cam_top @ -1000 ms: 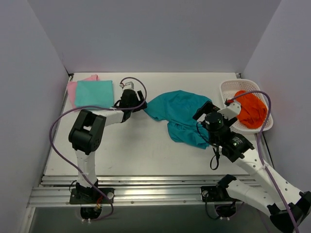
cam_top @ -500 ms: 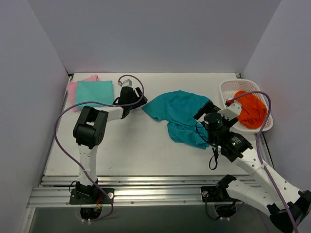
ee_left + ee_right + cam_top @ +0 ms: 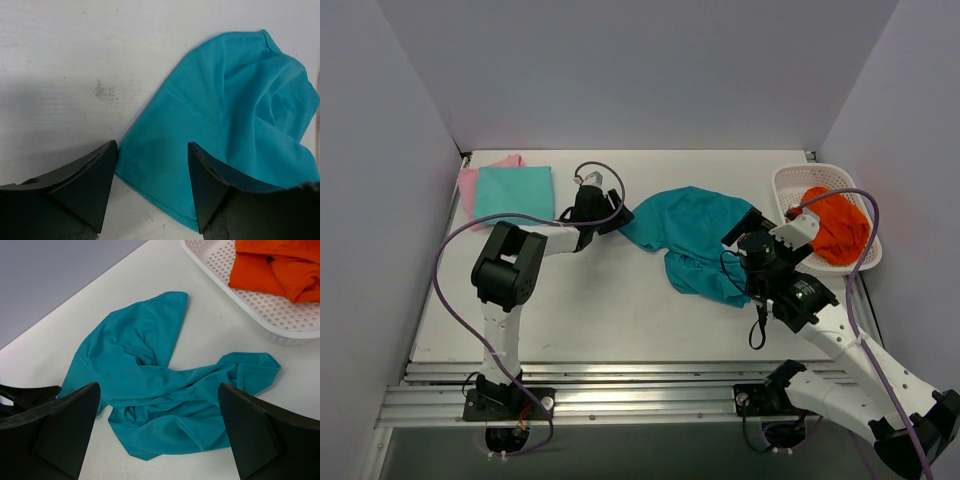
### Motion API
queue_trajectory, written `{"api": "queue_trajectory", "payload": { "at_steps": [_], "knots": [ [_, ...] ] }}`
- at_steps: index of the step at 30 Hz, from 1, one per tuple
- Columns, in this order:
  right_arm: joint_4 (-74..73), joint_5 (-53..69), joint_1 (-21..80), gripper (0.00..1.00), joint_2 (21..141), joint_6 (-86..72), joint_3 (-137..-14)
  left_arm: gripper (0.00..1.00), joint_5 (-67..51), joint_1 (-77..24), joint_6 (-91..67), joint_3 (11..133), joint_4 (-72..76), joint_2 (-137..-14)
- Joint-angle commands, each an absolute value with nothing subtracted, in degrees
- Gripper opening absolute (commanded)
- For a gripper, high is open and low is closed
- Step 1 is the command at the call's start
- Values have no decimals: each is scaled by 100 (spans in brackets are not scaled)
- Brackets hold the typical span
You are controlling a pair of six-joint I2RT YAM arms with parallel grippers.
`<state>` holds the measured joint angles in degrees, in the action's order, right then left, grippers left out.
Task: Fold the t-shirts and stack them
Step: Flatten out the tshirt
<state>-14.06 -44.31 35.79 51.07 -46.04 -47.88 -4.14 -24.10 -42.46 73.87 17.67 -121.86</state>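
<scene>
A deep teal t-shirt [image 3: 692, 238] lies crumpled on the white table, right of centre. My left gripper [image 3: 618, 217] is open at its left corner. In the left wrist view the hem of the teal t-shirt [image 3: 235, 115] lies between the spread fingers [image 3: 87, 190] of that gripper [image 3: 151, 145], not pinched. My right gripper [image 3: 744, 232] is open over the shirt's right side; in its wrist view this gripper [image 3: 159, 386] hangs wide open above the teal t-shirt [image 3: 150, 375]. A folded aqua-mint t-shirt [image 3: 515, 192] lies on a pink one [image 3: 468, 186] at the back left.
A white perforated basket [image 3: 790, 185] with an orange cloth [image 3: 836, 226] stands at the right edge; it also shows in the right wrist view [image 3: 260, 310]. Grey walls close in the table on three sides. A metal rail runs along the front edge.
My left gripper has moved a little to the right, up to the teal shirt's left corner. The right gripper has barely shifted.
</scene>
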Motion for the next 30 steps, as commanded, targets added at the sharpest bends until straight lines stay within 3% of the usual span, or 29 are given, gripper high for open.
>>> {"api": "queue_trajectory", "payload": {
  "at_steps": [1, 6, 7, 8, 11, 16, 24, 30],
  "knots": [
    [-1538, -4825, 3621, 100, 5089, -4711, -4799, 67, -422, -2470, -4289, 7155, 1714, -11813],
    [-1564, -4887, 3621, 100, 5097, -4746, -4790, 42, -272, -2470, -4263, 7136, 1600, -11786],
    [-1556, -4895, 3621, 100, 5106, -4746, -4799, 25, -264, -2470, -4254, 7224, 1574, -11830],
    [-1547, -4896, 3621, 100, 5124, -4746, -4799, 16, -255, -2470, -4245, 7286, 1538, -11926],
    [-1564, -4922, 3621, 100, 5168, -4764, -4799, 4, -281, -2461, -4219, 7470, 1468, -12137],
    [-1565, -5001, 3621, 100, 5229, -4790, -4781, 2, -316, -2435, -4219, 7445, 1810, -12261],
    [-1916, -4747, 3639, 100, 5370, -5132, -4843, 2, 518, -1732, -3929, 6312, 1952, -10584],
    [-2056, -4518, 3656, 100, 5589, -5808, -4131, 2, 685, -1310, -3797, 5810, 1951, -9932]
  ]
}}
